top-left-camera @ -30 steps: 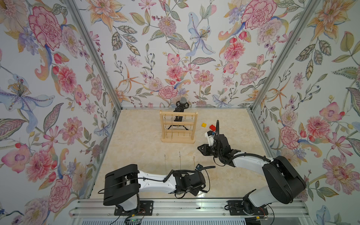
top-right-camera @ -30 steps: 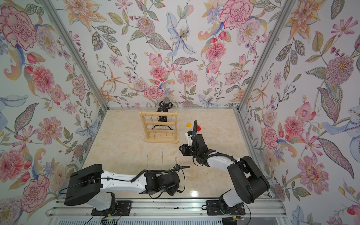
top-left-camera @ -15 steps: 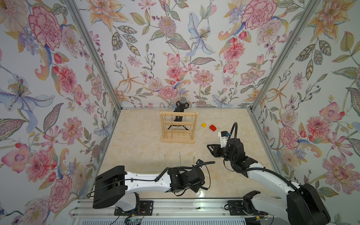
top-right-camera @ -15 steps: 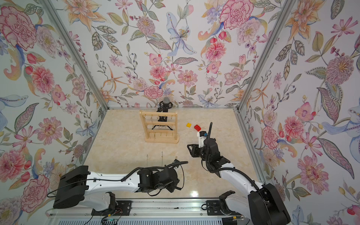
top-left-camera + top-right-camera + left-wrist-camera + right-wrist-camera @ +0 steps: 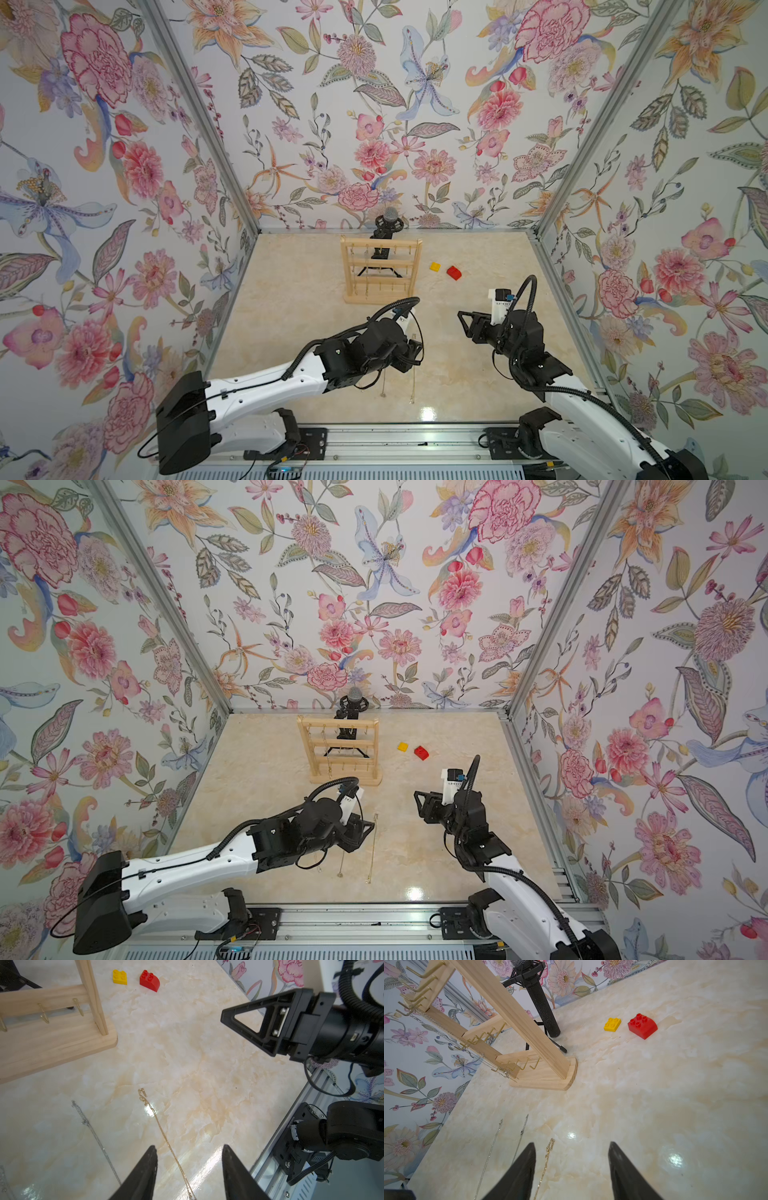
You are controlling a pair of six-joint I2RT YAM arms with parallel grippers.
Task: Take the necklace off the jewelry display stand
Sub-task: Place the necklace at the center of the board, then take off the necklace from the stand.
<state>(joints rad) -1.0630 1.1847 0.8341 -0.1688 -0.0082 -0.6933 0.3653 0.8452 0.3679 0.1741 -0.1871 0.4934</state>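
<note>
Three floral walls (image 5: 374,124) box in the marble-look worktop (image 5: 291,324). Upper centre in both top views, the jewelry display stand (image 5: 363,297) still carries hanging chains (image 5: 446,1032). The left end effector (image 5: 189,1146) and right end effector (image 5: 571,1142) gape open, empty. Lower centre, the gold necklace (image 5: 159,1124) lies flat on the worktop, and it looks off already!

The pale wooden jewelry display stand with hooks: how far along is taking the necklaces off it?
Done: one thin gold chain and two thin silver chains lie flat on the cream marble table. In hand: nothing; the left gripper and right gripper are open and empty. Left: at least one silvery chain hangs on the pale wooden stand.
</note>
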